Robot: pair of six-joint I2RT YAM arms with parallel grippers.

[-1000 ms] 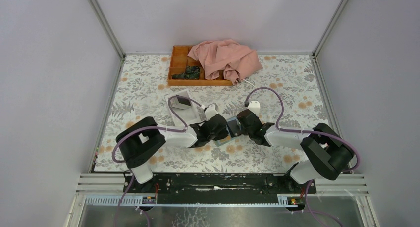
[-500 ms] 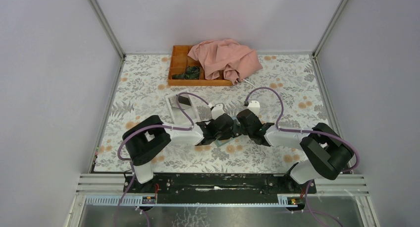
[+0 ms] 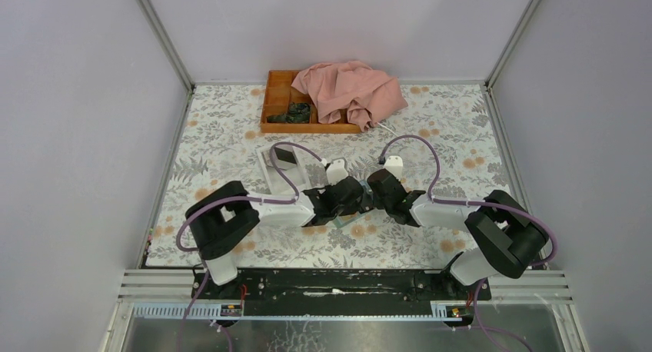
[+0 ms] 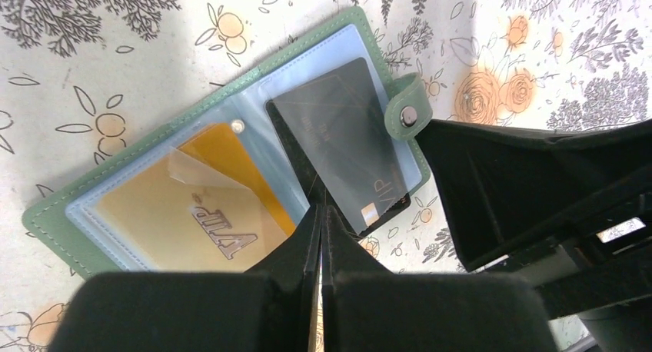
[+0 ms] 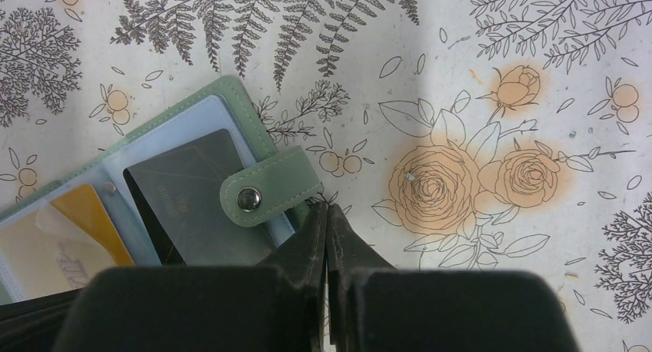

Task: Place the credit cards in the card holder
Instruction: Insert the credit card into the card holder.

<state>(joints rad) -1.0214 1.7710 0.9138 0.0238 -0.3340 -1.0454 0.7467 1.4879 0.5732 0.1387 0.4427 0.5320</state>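
The grey-green card holder [image 4: 254, 106] lies open on the floral cloth, pale blue inside. An orange credit card [image 4: 177, 214] sits in its left pocket. A greyish card [image 4: 346, 144] sits in the right pocket, its lower corner sticking out past the edge. The snap tab [image 5: 269, 187] lies folded over the greyish card [image 5: 184, 183]. My left gripper [image 4: 321, 207] is shut, tips at the holder's centre fold. My right gripper [image 5: 327, 206] is shut and empty, tips beside the tab at the holder's edge [image 5: 192, 110]. In the top view both grippers [image 3: 355, 198] [image 3: 377, 197] meet over the holder and hide most of it.
A white open-topped box [image 3: 278, 166] stands just behind my left arm. An orange wooden tray [image 3: 278, 98] at the back holds a dark object [image 3: 292, 114], and a pink cloth [image 3: 350, 91] drapes over it. Grey walls enclose the table.
My left gripper has moved slightly right over the holder, and still covers part of it in the top view. The right arm has barely moved.
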